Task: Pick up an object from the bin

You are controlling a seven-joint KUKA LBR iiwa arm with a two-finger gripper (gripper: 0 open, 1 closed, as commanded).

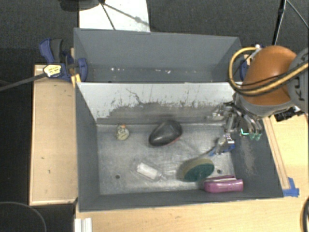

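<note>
The grey metal bin [87, 144] has sloping walls and a scuffed, flat floor. The pincer [228, 141] hangs low over the right end of that floor, close to the right wall. Above it are the arm's rounded orange cover [268, 69] and looped yellow and black cables [240, 83]. Whether the pincer is apart or together cannot be told. Nearest to it, just below and to its left, a flat round dark green disc [197, 171] lies on the bin floor. A thin pale stem runs up from the disc toward the pincer's tip, and whether the two touch cannot be told. Below the pincer, just beside the disc's lower right edge, a pink-purple oblong block [223, 184] lies along the front of the floor. Well to the pincer's left, near the back of the floor, sits a dark grey rounded lump [165, 133] with a smooth top. Lower left of the pincer, beyond the disc, lies a small white oblong piece [148, 171]. Farthest to the left is a small pale yellowish piece [122, 132]. Around the bin, behind the pincer, spreads a dark surface [193, 8]. On it, far up and to the pincer's left, a white sheet of paper [120, 13] lies just beyond the bin's back wall, crossed by thin dark lines.
</note>
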